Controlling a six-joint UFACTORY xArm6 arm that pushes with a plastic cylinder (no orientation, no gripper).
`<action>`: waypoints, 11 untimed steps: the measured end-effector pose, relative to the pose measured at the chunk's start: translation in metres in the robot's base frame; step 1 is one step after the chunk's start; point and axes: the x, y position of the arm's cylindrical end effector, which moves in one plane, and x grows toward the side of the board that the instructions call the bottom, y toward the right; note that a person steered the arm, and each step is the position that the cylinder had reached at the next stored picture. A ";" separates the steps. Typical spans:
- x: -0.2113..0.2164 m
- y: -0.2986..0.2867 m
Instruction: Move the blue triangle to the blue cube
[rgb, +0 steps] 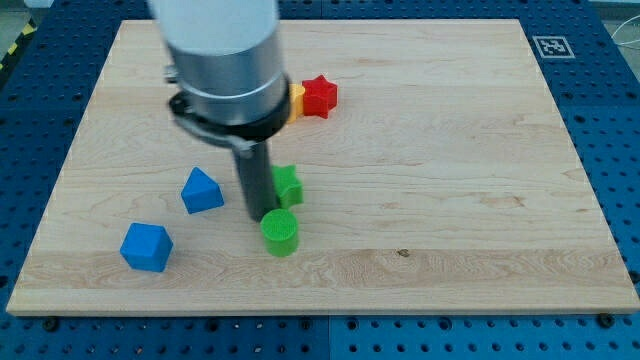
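Blue cube (146, 247): sat furthest toward the view's left, below and left of the blue triangle, a clear gap between them
Blue triangle (202, 190): the block to be moved; it rested on the wooden board (450, 180), apart from every other block
My tip (262, 217): stood to the right of the blue triangle, not touching it; it looked to be just above the green cylinder and against the green block
Fingers: none existed on this rod, so nothing was spread, pressed or pinched
Green cylinder (280, 232): lay right of and lower than the blue triangle
Green block (288, 186): lay right of the blue triangle at about its height, partly hidden by the rod, star-shaped
Yellow block (296, 99): above and right of the blue triangle, mostly hidden
Red star (320, 96): just right of the yellow block
Risk: a push straight leftward would likely send the triangle past above the cube; an off-centre contact could spin it aside; a careless sweep might drag a green piece along
Writing: none readable; only a black-and-white marker tag (552, 46) at the board's far top right corner
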 end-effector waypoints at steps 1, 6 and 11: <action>-0.020 0.002; -0.035 -0.083; -0.008 -0.119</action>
